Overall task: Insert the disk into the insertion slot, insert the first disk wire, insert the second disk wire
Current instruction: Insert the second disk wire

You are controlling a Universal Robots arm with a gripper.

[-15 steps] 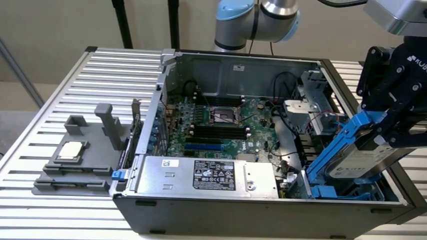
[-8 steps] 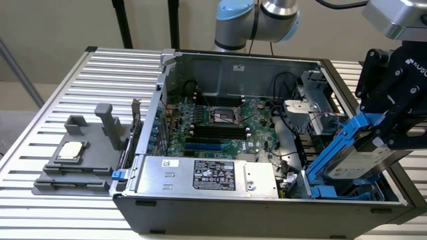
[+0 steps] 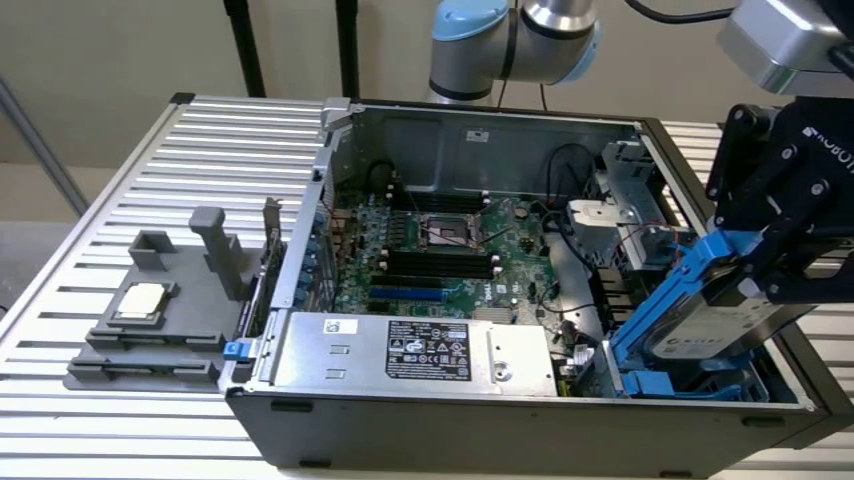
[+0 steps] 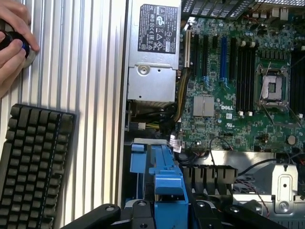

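The disk [image 3: 721, 325], silver with a white label and clipped in its blue frame, is hanging tilted at the exterior view's right end of the open computer case [image 3: 467, 430]. Its lower end is sitting at the mouth of the insertion slot [image 3: 667, 384] among the blue rails. The claw [image 3: 781, 275] is standing partly closed, gripping the disk by its upper end. We are judging this to be the first step, the insertion, with the drive not yet seated. Seating it is calling for the frame to line up squarely with the rails; whether it is touching them we are unable to tell.
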